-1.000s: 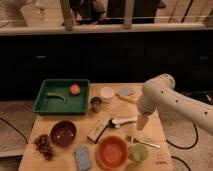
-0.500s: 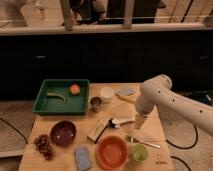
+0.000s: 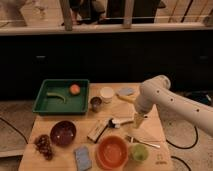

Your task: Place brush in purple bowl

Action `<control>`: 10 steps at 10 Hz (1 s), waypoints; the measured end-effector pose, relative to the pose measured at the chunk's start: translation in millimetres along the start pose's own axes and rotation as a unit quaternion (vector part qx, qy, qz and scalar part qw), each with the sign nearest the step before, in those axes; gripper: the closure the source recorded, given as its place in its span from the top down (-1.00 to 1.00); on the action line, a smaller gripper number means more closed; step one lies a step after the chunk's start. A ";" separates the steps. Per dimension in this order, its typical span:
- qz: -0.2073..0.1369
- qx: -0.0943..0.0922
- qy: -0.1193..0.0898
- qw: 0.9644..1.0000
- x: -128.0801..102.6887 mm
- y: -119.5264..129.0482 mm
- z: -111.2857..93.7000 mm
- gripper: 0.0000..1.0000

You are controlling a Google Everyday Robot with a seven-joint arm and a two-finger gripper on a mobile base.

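The brush (image 3: 121, 121) lies on the wooden table, white handle pointing right and small dark head at its left end. My gripper (image 3: 137, 121) hangs tip down from the white arm (image 3: 160, 97), right at the handle's right end. I cannot tell whether it touches the handle. The purple bowl (image 3: 63, 133) sits at the front left of the table and looks empty, well to the left of the gripper.
A tan-and-dark block (image 3: 98, 131) lies just left of the brush. An orange bowl (image 3: 112, 151), green cup (image 3: 139, 151) and fork (image 3: 143, 142) sit in front. A green tray (image 3: 47, 105), metal cup (image 3: 95, 103), white cup (image 3: 106, 94), blue pad (image 3: 83, 157) and grapes (image 3: 44, 145) are also there.
My gripper has shifted slightly left, closer to the end of the brush handle. The brush and bowls have not moved.
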 end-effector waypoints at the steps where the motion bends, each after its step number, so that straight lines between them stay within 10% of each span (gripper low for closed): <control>1: 0.005 -0.002 -0.001 1.000 2.4 -0.2 6.1 0.60; 10: 0.022 -0.019 -0.004 1.000 12.1 -2.3 41.9 0.60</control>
